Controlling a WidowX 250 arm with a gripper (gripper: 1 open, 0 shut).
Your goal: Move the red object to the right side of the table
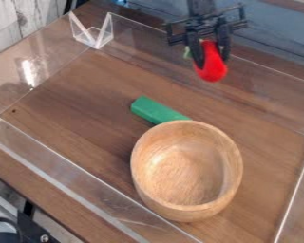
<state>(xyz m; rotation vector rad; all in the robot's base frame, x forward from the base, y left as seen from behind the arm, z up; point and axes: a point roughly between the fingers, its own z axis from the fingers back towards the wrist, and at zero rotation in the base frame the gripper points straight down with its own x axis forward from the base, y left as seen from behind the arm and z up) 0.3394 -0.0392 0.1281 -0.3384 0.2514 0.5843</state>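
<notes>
1. Dark brown wood-grain worktop [79, 104] fills the view, edged by low clear acrylic walls [41, 176], with pale planks showing at the 10 o'clock corner
2. At 12 to 1 o'clock, the black hand [213, 47] hangs from above, its fingers [228, 40] closed on the red object [213, 61]
3. That red object, small and rounded, is lifted clear of the worktop, near the far wall, its lower end showing below the fingers
4. At the centre lies a green block [155, 111], its right end just beside the bowl's rim
5. A wooden bowl [186, 169] stands upright at 5 o'clock, well apart from the hand
6. A clear angled piece [90, 31] sits at 11 o'clock
</notes>
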